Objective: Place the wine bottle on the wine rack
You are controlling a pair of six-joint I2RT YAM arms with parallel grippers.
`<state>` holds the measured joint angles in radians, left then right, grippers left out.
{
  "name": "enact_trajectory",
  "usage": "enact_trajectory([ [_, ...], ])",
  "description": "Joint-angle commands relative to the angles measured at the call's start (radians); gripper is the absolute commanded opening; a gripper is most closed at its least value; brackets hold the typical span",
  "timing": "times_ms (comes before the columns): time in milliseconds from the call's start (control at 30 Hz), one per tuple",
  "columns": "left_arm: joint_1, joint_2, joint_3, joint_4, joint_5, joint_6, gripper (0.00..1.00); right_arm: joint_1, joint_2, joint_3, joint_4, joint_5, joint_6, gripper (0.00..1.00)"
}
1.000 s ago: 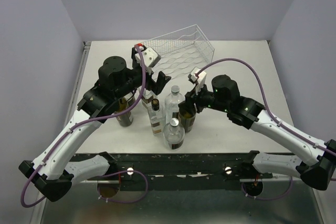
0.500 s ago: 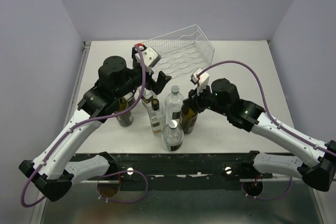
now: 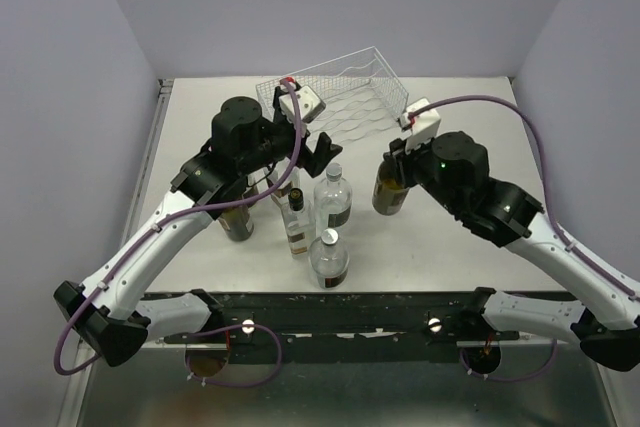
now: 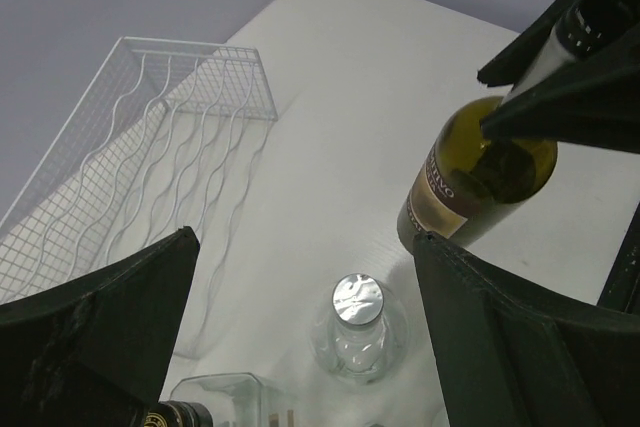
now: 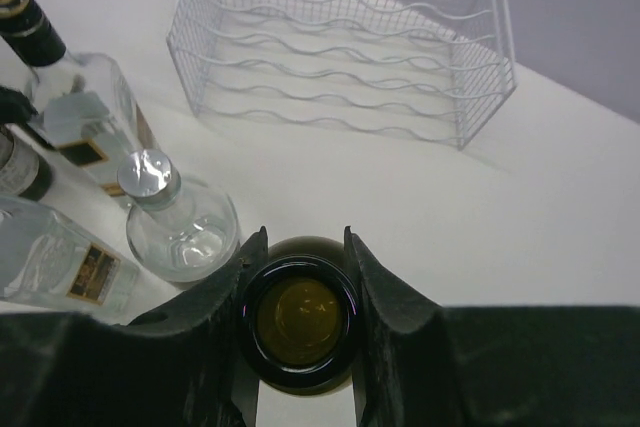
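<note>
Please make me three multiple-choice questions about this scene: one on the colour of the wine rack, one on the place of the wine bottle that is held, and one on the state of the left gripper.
1. What colour is the wine rack?
A. White
B. Black
C. Red

2. Where is the wine bottle that the right gripper holds by its neck?
A. Lying inside the wine rack
B. Outside the wine rack, to the right of the clear bottles
C. Under the left arm

3. What is the state of the left gripper?
A. Shut on a clear bottle
B. Shut on a wire of the wine rack
C. Open, holding nothing

Answers:
1 A, its wires are white in every view.
2 B, the top view shows it in front of the rack, beside the clear bottles.
3 C, its wrist view shows the fingers wide apart, gripping nothing.
</note>
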<state>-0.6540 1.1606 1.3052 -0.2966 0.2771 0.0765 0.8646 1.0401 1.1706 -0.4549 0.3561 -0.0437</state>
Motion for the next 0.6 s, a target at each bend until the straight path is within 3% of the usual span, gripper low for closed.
enact_trajectory([
  [0, 0.002, -0.001, 0.006, 0.114, 0.086, -0.058, 0.99, -0.001, -0.006, 0.159, -0.083, 0.124, 0.041, 0.01],
  [167, -0.004, 0.004, -0.041, 0.255, 0.186, -0.127, 0.99, -0.016, 0.005, 0.244, -0.154, 0.162, 0.117, 0.01],
  [333, -0.018, 0.056, -0.041, 0.290, 0.244, -0.168, 0.99, -0.062, 0.029, 0.334, -0.211, 0.153, 0.168, 0.00],
  [567, -0.042, 0.178, -0.064, 0.525, 0.283, -0.329, 0.99, -0.242, 0.106, 0.491, -0.268, -0.051, 0.245, 0.01],
])
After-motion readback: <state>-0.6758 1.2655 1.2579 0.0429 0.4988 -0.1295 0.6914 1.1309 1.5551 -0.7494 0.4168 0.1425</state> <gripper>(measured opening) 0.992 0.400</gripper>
